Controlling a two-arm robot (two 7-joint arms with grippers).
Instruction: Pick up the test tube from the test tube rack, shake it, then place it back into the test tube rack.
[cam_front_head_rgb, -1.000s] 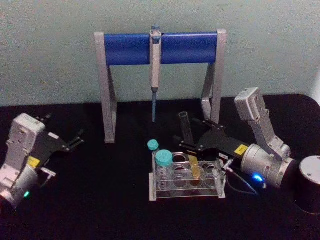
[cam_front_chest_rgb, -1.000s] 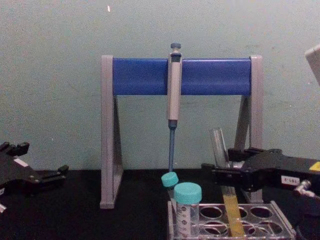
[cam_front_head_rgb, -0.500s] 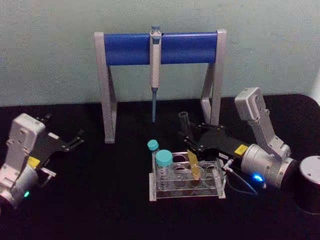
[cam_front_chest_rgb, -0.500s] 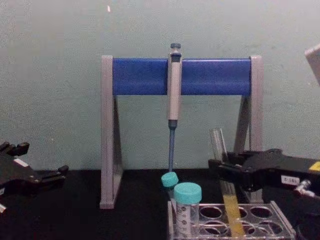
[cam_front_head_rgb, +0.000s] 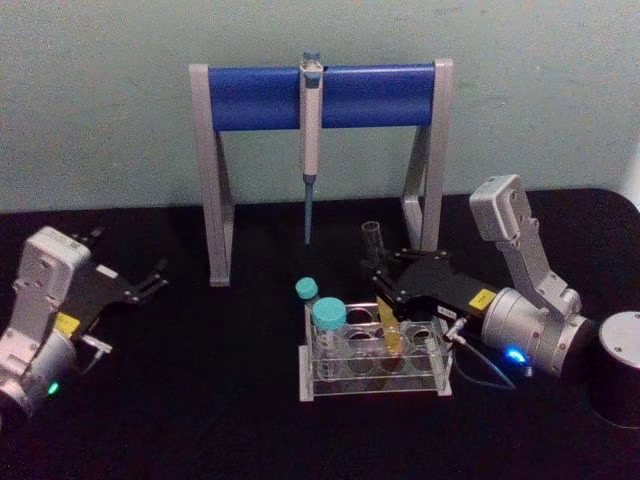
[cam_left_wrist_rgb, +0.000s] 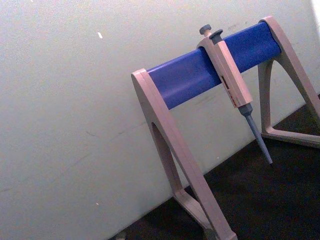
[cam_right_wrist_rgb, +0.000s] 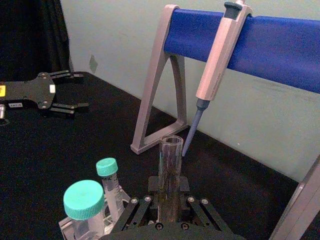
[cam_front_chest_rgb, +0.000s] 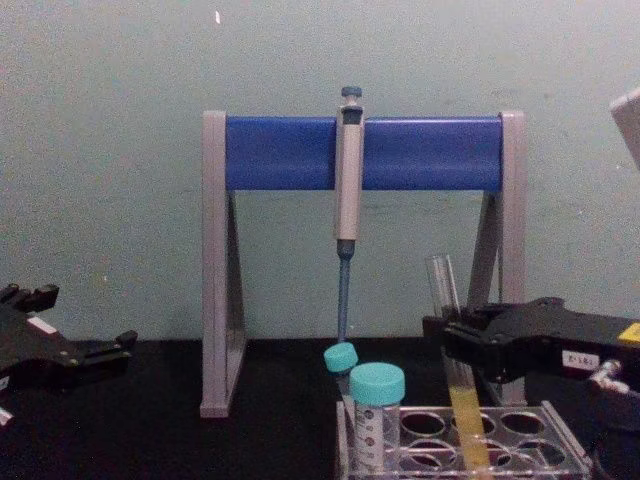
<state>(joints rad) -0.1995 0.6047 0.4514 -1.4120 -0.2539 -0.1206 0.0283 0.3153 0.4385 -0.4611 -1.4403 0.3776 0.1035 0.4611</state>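
The test tube (cam_front_head_rgb: 377, 262) leans slightly, its bottom in a back-row hole of the clear test tube rack (cam_front_head_rgb: 370, 386). Yellow-orange liquid (cam_front_chest_rgb: 466, 432) fills its lower part. My right gripper (cam_front_head_rgb: 379, 279) reaches in from the right and is shut on the tube's middle, just above the rack (cam_front_chest_rgb: 520, 466). In the right wrist view the tube (cam_right_wrist_rgb: 170, 165) rises straight up between the black fingers. My left gripper (cam_front_head_rgb: 152, 278) rests open at the table's left, far from the rack.
Two teal-capped tubes (cam_front_head_rgb: 327, 318) (cam_front_head_rgb: 306, 290) stand at the rack's left end. Behind the rack, a grey pipette (cam_front_head_rgb: 311, 130) hangs on the tall grey-and-blue stand (cam_front_head_rgb: 250, 97). A black cylinder (cam_front_head_rgb: 620, 368) sits at the far right.
The right gripper's fingers have drawn in around the tube, and the tube now stands a little more upright. Its bottom has stayed in the rack. The left arm has not moved.
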